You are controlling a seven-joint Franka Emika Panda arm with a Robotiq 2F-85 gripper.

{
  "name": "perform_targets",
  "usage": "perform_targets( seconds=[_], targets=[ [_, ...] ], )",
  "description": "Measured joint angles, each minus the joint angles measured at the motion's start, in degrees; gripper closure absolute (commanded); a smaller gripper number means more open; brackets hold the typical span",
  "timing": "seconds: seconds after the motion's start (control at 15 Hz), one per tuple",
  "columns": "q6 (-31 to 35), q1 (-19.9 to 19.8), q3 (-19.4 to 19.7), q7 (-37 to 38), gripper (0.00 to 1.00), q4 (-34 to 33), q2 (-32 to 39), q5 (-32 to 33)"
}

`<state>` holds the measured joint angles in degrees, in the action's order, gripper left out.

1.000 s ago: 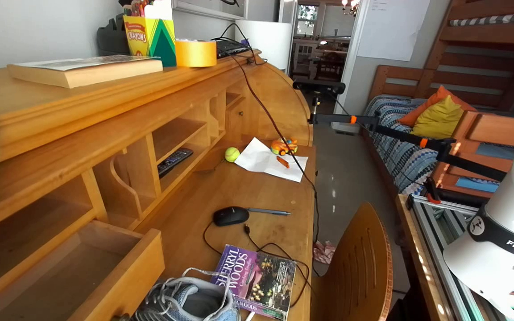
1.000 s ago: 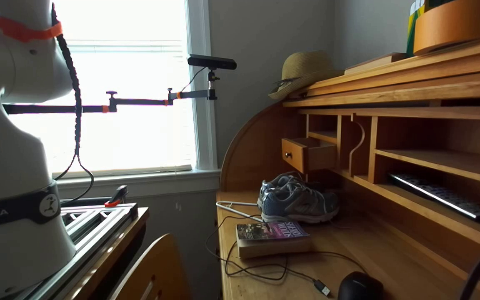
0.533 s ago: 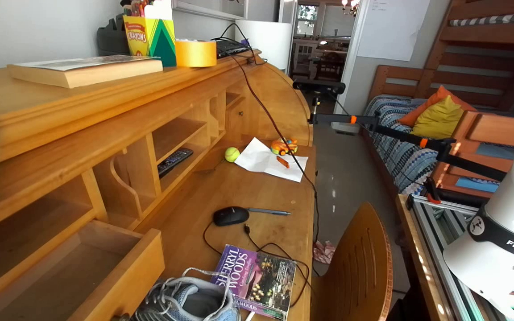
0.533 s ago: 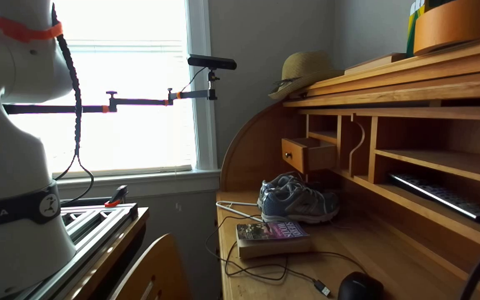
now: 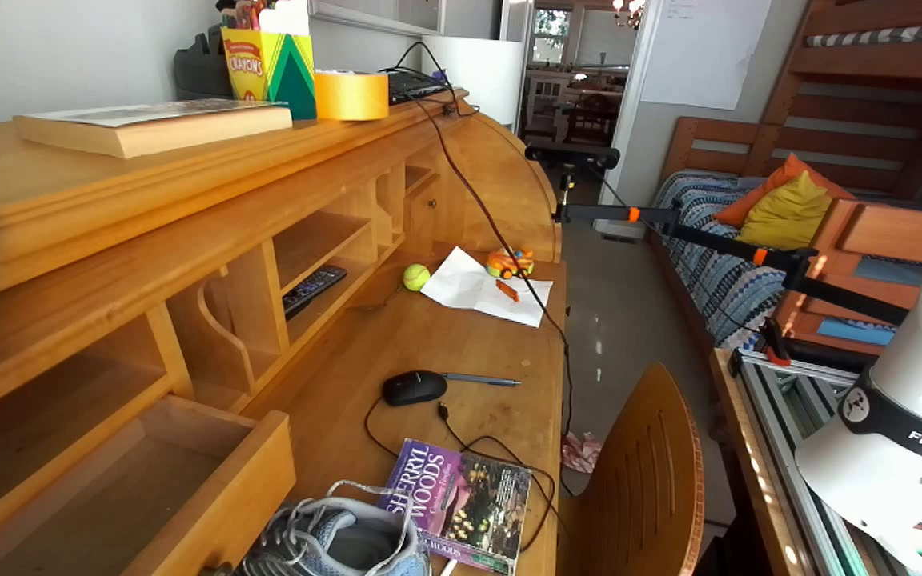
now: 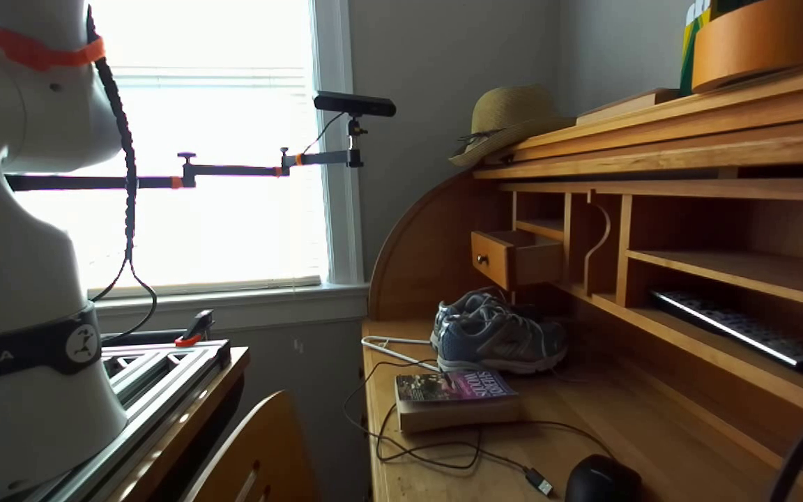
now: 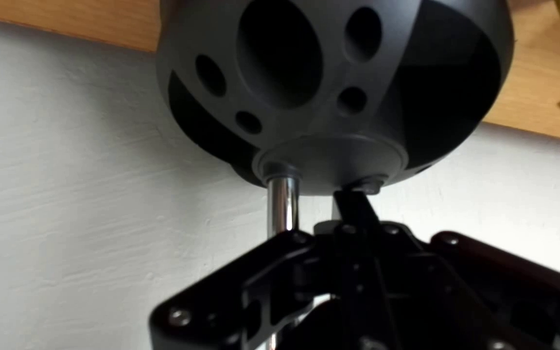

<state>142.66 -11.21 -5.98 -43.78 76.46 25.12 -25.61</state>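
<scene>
My gripper [image 7: 350, 206] shows only in the wrist view, black and dark against a pale wall. Its fingers are together, and I see nothing clearly held between them. The fingertips overlap the lower edge of a dark grey rounded thing [image 7: 309, 124] with oval holes, beside a small knob [image 7: 371, 185] on it. Whether they touch it I cannot tell. A shiny chrome post [image 7: 282, 201] comes from that thing and passes behind the left finger linkage. In an exterior view a black thing [image 5: 198, 66] stands behind the crayon box [image 5: 245, 68] on the desk top.
Tape [image 5: 351, 96] and a book [image 5: 157, 128] lie on the desk top. A small drawer [image 5: 213, 496] is open. Shoes [image 6: 499, 338], a paperback [image 6: 454, 404], a mouse [image 5: 414, 388] and cables lie below. A hat [image 6: 513, 115] sits up left. Camera booms [image 5: 717, 240] stick out beside the arm.
A dark curved shape at the top of an exterior view, by the framed glass on the wall, has moved up out of view. The desk things and the arm's base have not moved.
</scene>
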Motion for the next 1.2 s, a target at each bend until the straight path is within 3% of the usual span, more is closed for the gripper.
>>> perform_targets(
  seconds=[0.47,0.93,1.2],
  targets=[
    [-1.1,-1.9,-1.1,-2.5,1.0,0.3,-2.0,-5.5],
    [-7.4,-5.7,-1.2,-3.9,1.0,3.1,-8.1,-9.1],
    [-14.5,-8.7,-0.7,-4.0,1.0,5.2,-12.4,-9.9]
  ],
)
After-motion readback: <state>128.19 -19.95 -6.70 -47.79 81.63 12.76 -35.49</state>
